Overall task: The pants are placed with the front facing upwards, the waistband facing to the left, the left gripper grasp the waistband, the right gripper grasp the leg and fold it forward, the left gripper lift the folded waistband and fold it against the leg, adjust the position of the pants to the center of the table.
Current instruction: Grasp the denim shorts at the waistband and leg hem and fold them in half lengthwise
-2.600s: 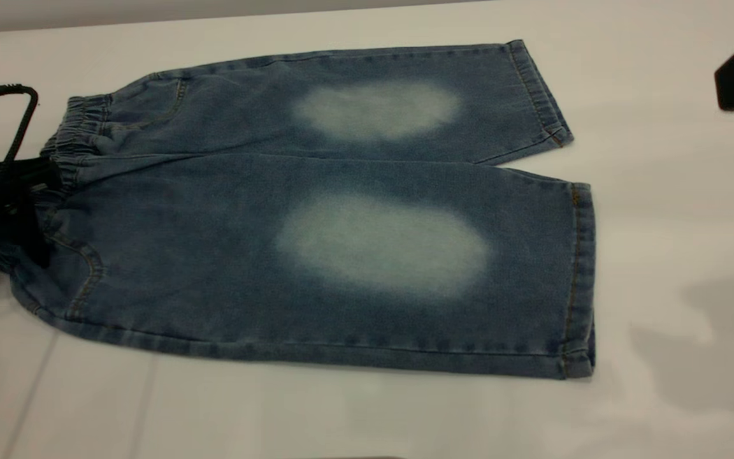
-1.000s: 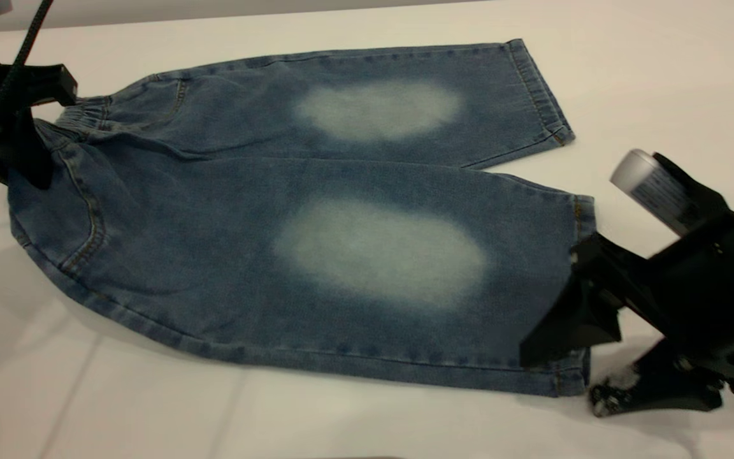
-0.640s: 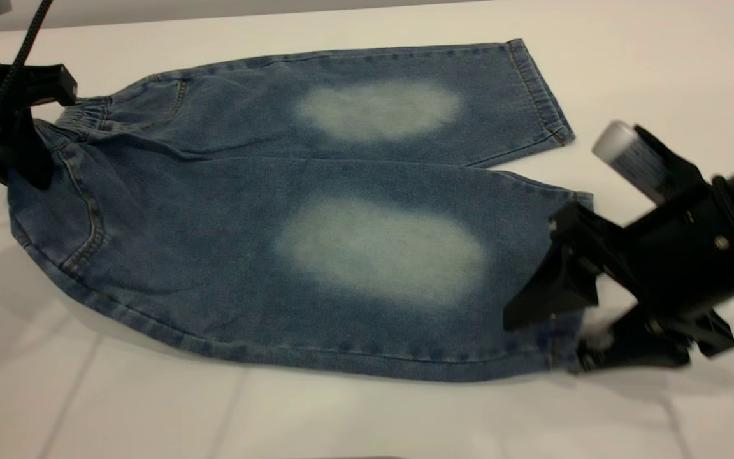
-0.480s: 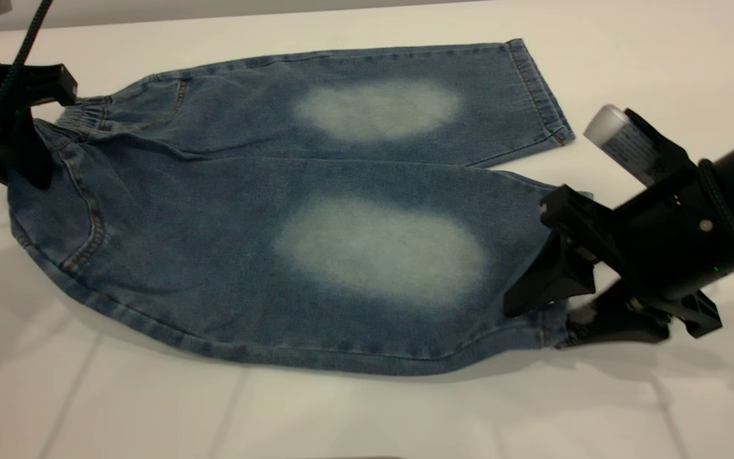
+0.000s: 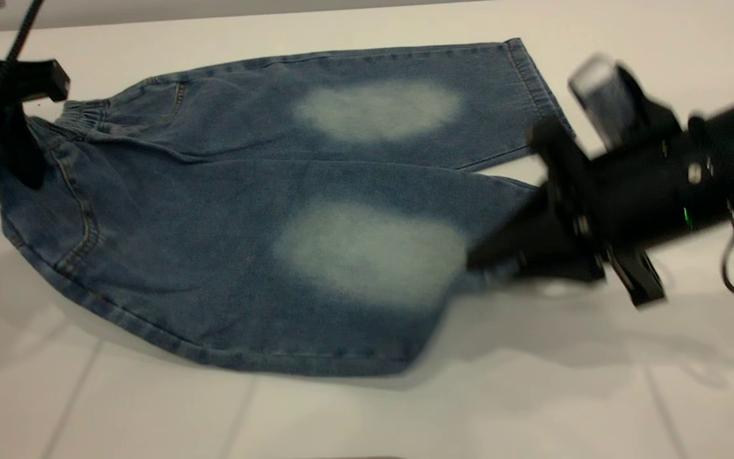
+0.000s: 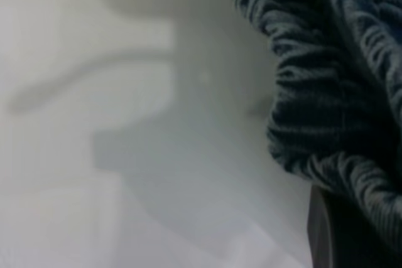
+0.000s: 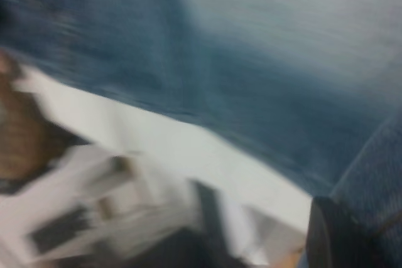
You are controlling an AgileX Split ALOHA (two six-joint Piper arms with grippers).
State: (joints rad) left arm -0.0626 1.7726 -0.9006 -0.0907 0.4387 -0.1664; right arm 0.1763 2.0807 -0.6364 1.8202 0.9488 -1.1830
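Observation:
The blue denim pants (image 5: 246,210) lie front up on the white table (image 5: 532,395), with a pale oval on each leg. The gathered waistband (image 5: 80,115) is at the left. My left gripper (image 5: 15,156) is shut on its near end and holds it raised. In the left wrist view the ruffled waistband (image 6: 326,92) hangs over one dark finger (image 6: 333,230). My right gripper (image 5: 494,264) is shut on the hem of the near leg (image 5: 367,255). That corner is off the table and drawn inward. The right wrist view is blurred, showing denim (image 7: 264,61) beside one finger (image 7: 339,236).
The far leg (image 5: 380,108) lies flat, its hem (image 5: 539,89) near the right arm's pale grey cylinder (image 5: 599,95). Bare tabletop runs along the front and right sides. The right arm's shadow (image 5: 564,344) falls on the table under it.
The right gripper came in from the right, closed on the near leg's hem, then lifted it up and to the left. The left gripper raised the waistband and still holds it.

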